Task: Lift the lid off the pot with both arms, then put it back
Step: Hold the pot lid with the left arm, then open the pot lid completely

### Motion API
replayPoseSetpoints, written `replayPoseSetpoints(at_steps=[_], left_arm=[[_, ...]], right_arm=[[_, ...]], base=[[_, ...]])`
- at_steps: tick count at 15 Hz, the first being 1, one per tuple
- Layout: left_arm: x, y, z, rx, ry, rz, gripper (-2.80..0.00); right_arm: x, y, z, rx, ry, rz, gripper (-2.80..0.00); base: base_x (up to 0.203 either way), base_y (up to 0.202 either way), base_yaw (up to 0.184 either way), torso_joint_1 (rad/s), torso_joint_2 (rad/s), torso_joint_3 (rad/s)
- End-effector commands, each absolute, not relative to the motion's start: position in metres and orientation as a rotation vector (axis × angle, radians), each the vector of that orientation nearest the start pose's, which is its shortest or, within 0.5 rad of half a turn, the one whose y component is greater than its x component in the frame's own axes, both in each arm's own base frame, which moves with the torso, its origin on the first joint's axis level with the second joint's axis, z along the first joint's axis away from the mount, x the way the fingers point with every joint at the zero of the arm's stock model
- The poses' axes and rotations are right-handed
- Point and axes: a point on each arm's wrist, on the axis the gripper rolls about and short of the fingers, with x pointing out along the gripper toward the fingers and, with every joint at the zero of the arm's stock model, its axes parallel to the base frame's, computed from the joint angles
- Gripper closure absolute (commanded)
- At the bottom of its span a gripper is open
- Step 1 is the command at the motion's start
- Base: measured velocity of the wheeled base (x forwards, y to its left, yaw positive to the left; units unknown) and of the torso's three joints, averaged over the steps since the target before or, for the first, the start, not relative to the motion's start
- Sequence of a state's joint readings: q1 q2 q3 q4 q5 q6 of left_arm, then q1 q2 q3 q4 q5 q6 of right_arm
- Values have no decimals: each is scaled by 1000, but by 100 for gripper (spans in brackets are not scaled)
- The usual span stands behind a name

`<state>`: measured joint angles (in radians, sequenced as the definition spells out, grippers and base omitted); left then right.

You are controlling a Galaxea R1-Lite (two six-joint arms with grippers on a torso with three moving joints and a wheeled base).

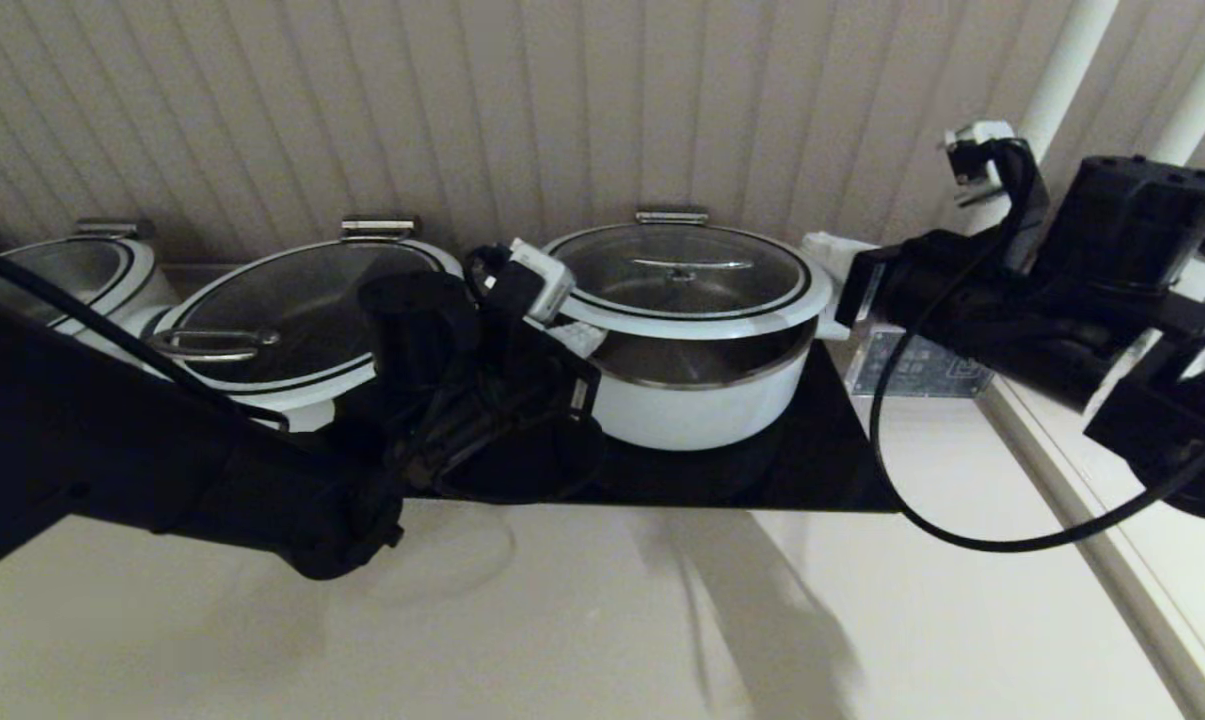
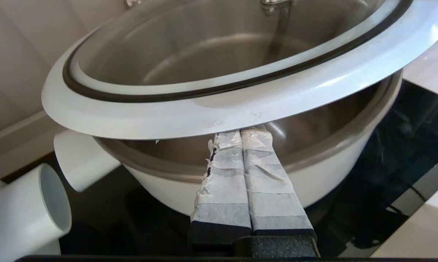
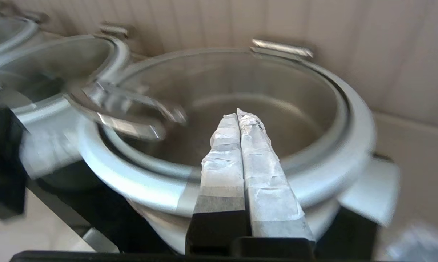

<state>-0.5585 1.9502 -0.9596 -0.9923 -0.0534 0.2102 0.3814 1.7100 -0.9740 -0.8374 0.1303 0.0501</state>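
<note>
The lid [image 1: 687, 272], clear glass in a wide white rim with a metal loop handle, hangs tilted above the pot [image 1: 702, 405], with a gap showing the steel inside. My left gripper [image 1: 580, 338] is shut, its fingers pushed under the lid's left rim [image 2: 204, 116] and over the pot's edge [image 2: 331, 171]; its tips [image 2: 240, 133] touch the rim's underside. My right gripper [image 1: 847, 300] is at the lid's right edge, shut. In the right wrist view its gripper [image 3: 237, 114] lies over the lid's rim [image 3: 131, 178] and glass; contact cannot be told.
A wider pot with an off-centre-handled lid [image 1: 292, 310] stands just left, another [image 1: 72, 270] at the far left. All sit on a black cooktop [image 1: 812, 460] against the ribbed wall. A control panel [image 1: 912, 370] lies to the right. White counter [image 1: 602, 620] spreads in front.
</note>
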Motion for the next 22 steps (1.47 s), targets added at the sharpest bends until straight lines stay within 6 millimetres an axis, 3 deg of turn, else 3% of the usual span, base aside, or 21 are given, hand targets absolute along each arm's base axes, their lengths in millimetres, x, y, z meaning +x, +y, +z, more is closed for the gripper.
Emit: replayPoseSetpoints(at_steps=[1,9,11,14,18,22], left_arm=[[318,-198,176,202,-78,-604,0],[320,-196,177,195,-80,-596,0],[320,-196,177,194,-81,-596,0],[320,-196,176,195,-79,-596,0],[323,-195,176,195,-78,-590,0],[326,-194,174,196,-77,-584,0]], right_arm=[[289,115,245,61,-83,503,0],[216,91,201,44,77,599,0],[207,91,187,38,124,629,0],[217,95,171,34,184,644,0],[248,108,153,35,132,645,0],[277,119,161,39,68,643,0]], base=[[0,0,0,0,0,0],[0,0,0,0,0,0],[0,0,0,0,0,0],[0,0,0,0,0,0],[0,0,0,0,0,0],[0,0,0,0,0,0]])
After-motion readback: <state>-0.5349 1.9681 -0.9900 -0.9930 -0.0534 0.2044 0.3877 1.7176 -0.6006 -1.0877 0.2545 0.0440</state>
